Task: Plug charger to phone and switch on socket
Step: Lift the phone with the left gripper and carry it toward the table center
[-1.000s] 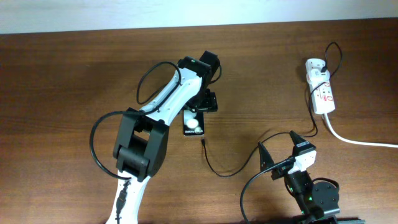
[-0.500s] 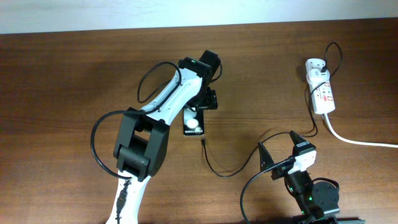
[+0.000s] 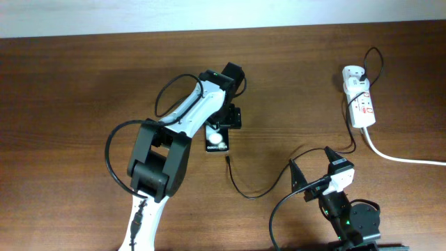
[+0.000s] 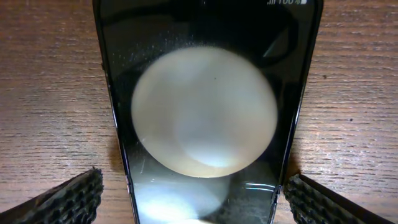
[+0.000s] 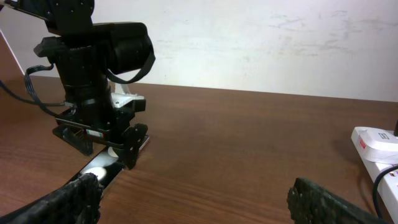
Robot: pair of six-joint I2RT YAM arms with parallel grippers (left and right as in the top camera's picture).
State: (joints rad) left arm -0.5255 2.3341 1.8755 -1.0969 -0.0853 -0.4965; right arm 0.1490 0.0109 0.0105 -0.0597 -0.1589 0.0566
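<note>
The black phone [image 3: 216, 143] lies flat on the table with white round blobs on its face. My left gripper [image 3: 223, 124] is open and straddles its far end; in the left wrist view the phone [image 4: 205, 112] fills the space between the fingers [image 4: 199, 202], with a small gap each side. The charger's black cable [image 3: 251, 195] runs from its plug tip [image 3: 228, 160], just beside the phone's near end, to the white adapter [image 3: 352, 73] in the socket [image 3: 364, 106]. My right gripper [image 3: 315, 171] is open and empty near the front edge.
A thick white cord [image 3: 404, 159] leaves the socket toward the right edge. In the right wrist view the left arm [image 5: 93, 68] stands over the phone [image 5: 98, 169], the socket [image 5: 376, 146] is at the far right, and a pale wall lies behind the table.
My left arm has shifted slightly over the phone. The phone, the cable and the right arm have not moved.
</note>
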